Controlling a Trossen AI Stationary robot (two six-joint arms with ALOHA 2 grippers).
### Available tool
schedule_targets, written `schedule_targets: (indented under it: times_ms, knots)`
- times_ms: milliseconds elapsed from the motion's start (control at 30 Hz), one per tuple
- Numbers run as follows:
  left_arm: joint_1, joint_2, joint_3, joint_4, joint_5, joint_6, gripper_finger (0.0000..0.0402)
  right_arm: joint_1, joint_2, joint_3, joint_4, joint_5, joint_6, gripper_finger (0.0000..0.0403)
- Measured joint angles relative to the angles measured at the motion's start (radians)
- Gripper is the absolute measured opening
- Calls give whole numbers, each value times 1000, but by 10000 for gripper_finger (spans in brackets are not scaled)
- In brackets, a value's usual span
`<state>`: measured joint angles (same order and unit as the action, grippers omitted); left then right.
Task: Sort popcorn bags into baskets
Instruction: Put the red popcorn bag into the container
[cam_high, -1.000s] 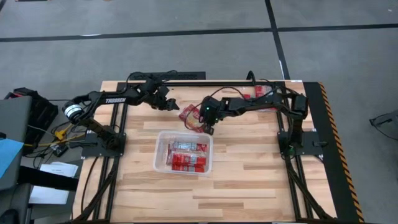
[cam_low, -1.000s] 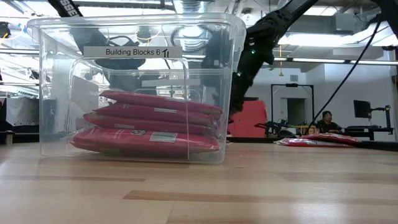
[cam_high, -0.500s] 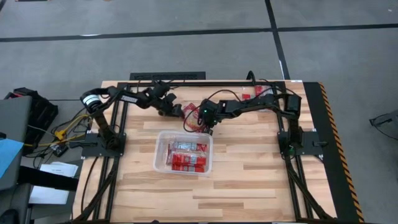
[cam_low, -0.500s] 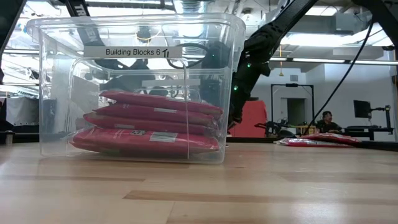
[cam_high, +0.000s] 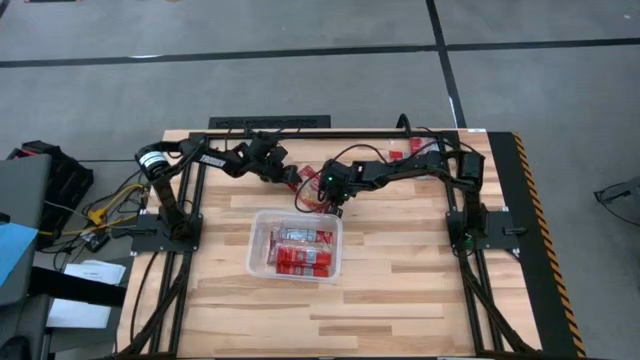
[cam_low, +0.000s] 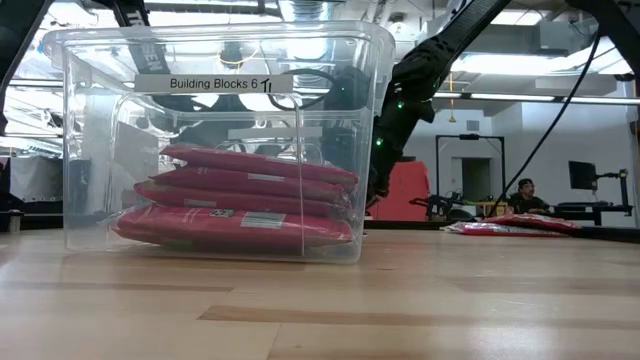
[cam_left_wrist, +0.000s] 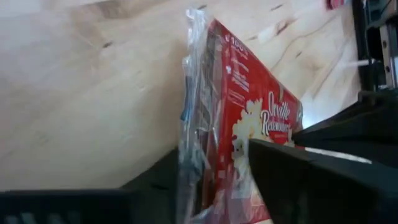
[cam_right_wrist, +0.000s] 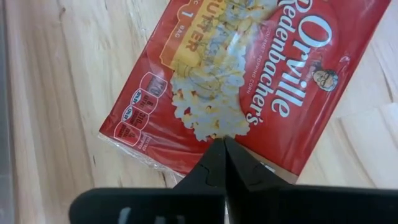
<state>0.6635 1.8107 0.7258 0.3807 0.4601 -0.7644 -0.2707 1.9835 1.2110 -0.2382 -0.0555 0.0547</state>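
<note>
A red popcorn bag (cam_high: 308, 186) lies on the table just behind the clear tub (cam_high: 259, 262); the right wrist view shows it face up (cam_right_wrist: 249, 74). My left gripper (cam_high: 283, 175) reaches it from the table's left and is closing on its end. My right gripper (cam_high: 338, 200) points down at its right part with shut fingers (cam_right_wrist: 222, 144). The tub (cam_low: 330, 60) holds several red bags stacked flat (cam_low: 240, 200). More red bags (cam_high: 408, 151) lie near the far right edge, and the low view shows them flat on the table (cam_low: 510, 225). My left gripper (cam_left_wrist: 214, 149) has the bag's clear-wrapped end (cam_left_wrist: 196, 124) between its two fingers, one finger on the printed face (cam_left_wrist: 292, 174) and one on the other side (cam_left_wrist: 155, 183). It comes in slanting from the table's left. My right gripper's shut fingertips (cam_right_wrist: 217, 163) rest on the bag's printed face near a long edge (cam_right_wrist: 186, 146), coming from above. Whether they pinch the wrap cannot be told.
The tub stands mid-table right in front of both grippers. The two arms are close together over the same bag. Arm bases and dark frame rails stand at the table's left and right sides (cam_high: 470, 225). Bare wood lies on the near half (cam_high: 400, 310).
My left arm has stretched out toward the table's right, carrying its gripper from behind the tub's left side up to the bag's end. My right gripper has lowered slightly and stayed shut over the bag.
</note>
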Motion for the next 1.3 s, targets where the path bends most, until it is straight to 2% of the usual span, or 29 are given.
schedule_targets:
  times_ms: [200,367,500,633,867,1000,1067,1133,1200,1300]
  knots:
    - [-1,1,-1,0,28,7,18,0,-13,0,-1,1,12,37]
    - [-2,-23,-3,22,61,-68,6,-1,-89,13,-72,-2,22,41]
    - [-11,-128,-6,24,82,-104,2,-8,-187,12,-160,2,24,29]
    - [-9,-248,-4,26,7,-136,2,-22,-309,12,-234,13,26,15]
    - [-41,-501,-4,13,-52,-221,1,-16,-519,12,-345,156,122,26]
    - [-125,-700,-3,-71,-74,-268,0,8,-622,12,-417,250,177,38]
    - [-201,-816,-3,-149,-130,-286,0,25,-660,12,-449,294,198,38]
    - [-303,-922,-2,-228,-241,-288,0,42,-685,12,-477,334,218,34]
    - [-441,-1020,-1,-350,-405,-299,0,60,-698,12,-501,366,237,28]
    - [-681,-1113,-1,-527,-717,-371,0,80,-700,12,-528,376,252,19]
